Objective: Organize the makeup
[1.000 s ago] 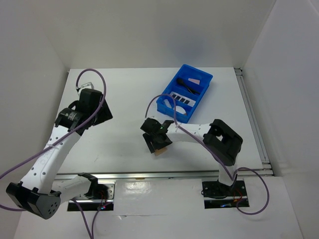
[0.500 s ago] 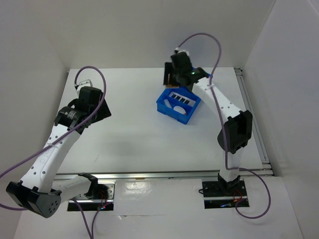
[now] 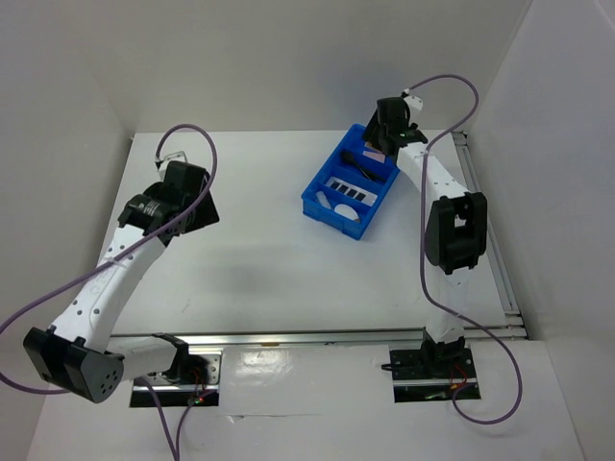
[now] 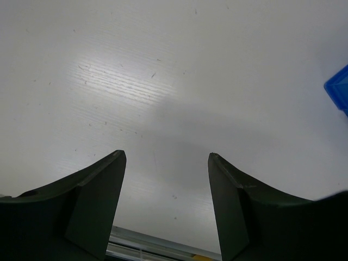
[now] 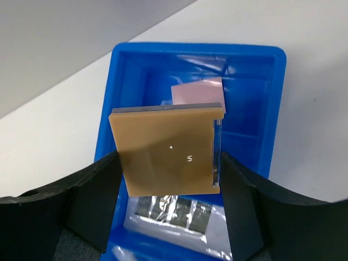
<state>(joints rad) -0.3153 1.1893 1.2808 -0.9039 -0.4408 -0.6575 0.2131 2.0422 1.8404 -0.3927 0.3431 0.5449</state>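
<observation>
1. Right wrist view: your right gripper [image 5: 169,157] holds a tan square pad [image 5: 163,147] edge to edge between its two fingers. The jaws stand wide because the pad is wide.
2. The pad faces the camera flat. It has a thin dark edge along its top and a clear strip down its right side, against the right finger.
3. The held pad hangs over the blue tray [image 5: 117,81], above the tray's far compartment.
4. A pink pad [image 5: 197,91] lies on the floor of that far compartment, just behind the upper right corner of the tan pad.
5. Below the held pad you see the palette [image 5: 174,209], in a shiny clear wrap, in the nearer part of the tray.
6. From the top view, the right arm reaches out to the tray's far end. A black brush [image 3: 363,168] lies in the far part of the tray. The white sponge [image 3: 341,202] sits at the near end, beside the palette.
7. Your left gripper [image 4: 166,157] is wide open and holds nothing. Only bare white table [image 4: 163,81] shows between its fingers, and it is well apart from the tray.
</observation>
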